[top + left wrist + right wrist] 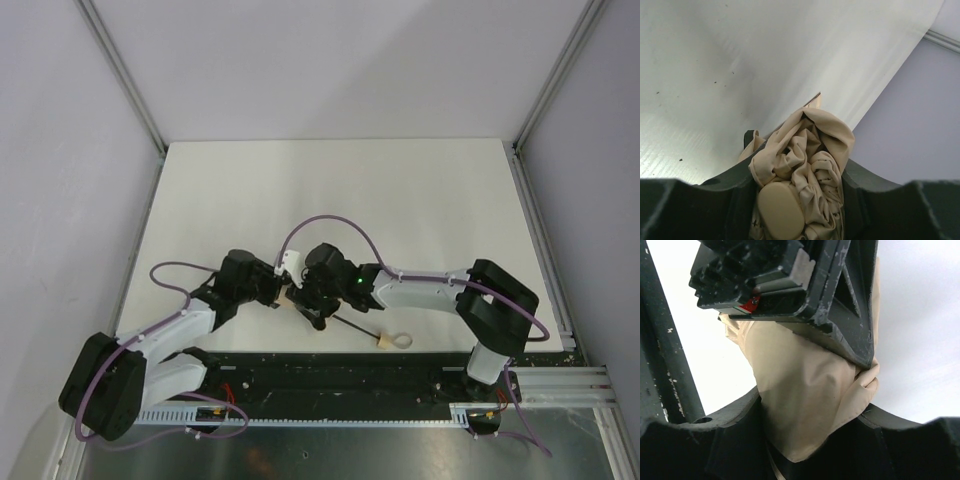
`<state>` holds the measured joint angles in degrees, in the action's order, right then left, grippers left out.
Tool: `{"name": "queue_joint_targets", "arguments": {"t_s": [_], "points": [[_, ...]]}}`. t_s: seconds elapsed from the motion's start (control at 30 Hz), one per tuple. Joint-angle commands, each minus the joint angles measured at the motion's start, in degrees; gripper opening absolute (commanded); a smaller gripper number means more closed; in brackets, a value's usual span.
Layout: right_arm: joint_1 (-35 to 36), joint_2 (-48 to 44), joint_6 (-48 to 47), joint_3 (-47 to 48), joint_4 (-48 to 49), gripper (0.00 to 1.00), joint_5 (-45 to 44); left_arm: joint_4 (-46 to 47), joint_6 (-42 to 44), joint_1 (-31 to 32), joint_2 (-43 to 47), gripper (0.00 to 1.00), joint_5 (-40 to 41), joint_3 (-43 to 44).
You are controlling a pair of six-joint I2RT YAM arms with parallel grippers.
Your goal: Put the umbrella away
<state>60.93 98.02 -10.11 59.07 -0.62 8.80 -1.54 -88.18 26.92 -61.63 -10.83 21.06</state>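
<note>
The umbrella (291,297) lies near the table's front edge, its beige canopy bunched up between my two grippers. Its thin black shaft (350,326) runs right to a pale wooden handle (383,341) with a strap loop (401,340). My left gripper (277,292) is shut on the crumpled canopy (812,150), which fills the gap between its fingers (737,180); a smooth beige oval cap (780,210) sits low in the jaws. My right gripper (307,296) comes from the right and is half open around a smooth fold of the same fabric (800,400). The left gripper's body (805,285) is just above it.
The white table (330,190) stretches back to grey walls, with metal frame posts (125,75) at the left and right. A black rail (340,372) runs along the near edge by the arm bases.
</note>
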Motion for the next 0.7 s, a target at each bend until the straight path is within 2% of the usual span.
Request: {"name": "queue_joint_targets", "arguments": {"t_s": [0.0,0.2,0.4,0.5,0.53,0.57,0.63,0.67], "points": [[0.9,1.0,-7.7,3.3,-3.6,0.53,-9.2,-2.8,-3.0,-0.2,0.4,0.00,-6.7,3.7],[3.8,5.2,-13.0,6.8,-4.7,0.55,-18.1,-5.9,-3.9,-0.2,0.3,0.00,-9.6,4.5],[4.0,7.0,-14.4,7.2,-3.8,0.58,-18.0,-7.5,-3.6,-0.2,1.1,0.00,-10.5,5.4],[3.3,8.2,-14.4,7.2,-2.7,0.55,-17.4,-8.1,-3.4,-0.2,1.5,0.00,-11.0,5.7],[3.1,8.6,-14.3,7.1,-2.5,0.51,-17.4,-8.2,-3.4,-0.2,1.6,0.00,-11.2,5.8],[2.9,8.9,-14.1,7.1,-2.2,0.41,-17.1,-8.4,-3.4,-0.2,1.9,0.00,-11.3,6.0],[2.6,9.1,-13.4,7.2,-2.0,0.16,-15.1,-8.6,-2.9,-0.2,2.3,0.00,-11.0,6.3],[2.5,9.1,-12.7,7.1,-1.9,0.08,-13.7,-8.6,-2.1,-0.2,2.5,0.00,-10.3,6.7]]}}
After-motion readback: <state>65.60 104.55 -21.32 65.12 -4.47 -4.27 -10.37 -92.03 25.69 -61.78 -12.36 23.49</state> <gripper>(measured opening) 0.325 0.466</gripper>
